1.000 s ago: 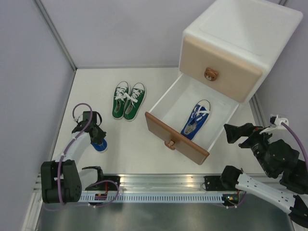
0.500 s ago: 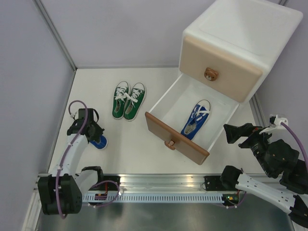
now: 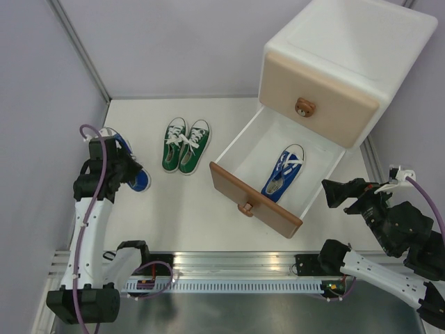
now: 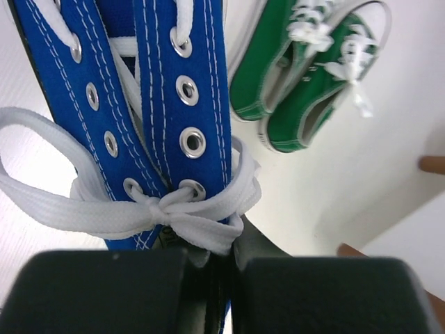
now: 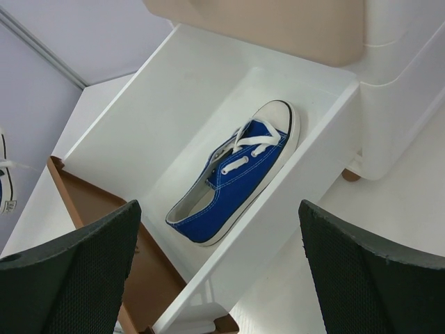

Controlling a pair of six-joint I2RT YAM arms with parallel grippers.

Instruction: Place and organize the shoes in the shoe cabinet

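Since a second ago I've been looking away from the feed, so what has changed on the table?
The left claw, shut on the loose blue shoe, has lifted it off the table and swung it back and to the left. Unchanged: the green pair, the other blue shoe in the open lower drawer, and the open right claw.

No text, brand, number or sign legible in any view. Small dark marks on a shoe (image 5: 3, 189) at the left edge of the right wrist view; too small to read.
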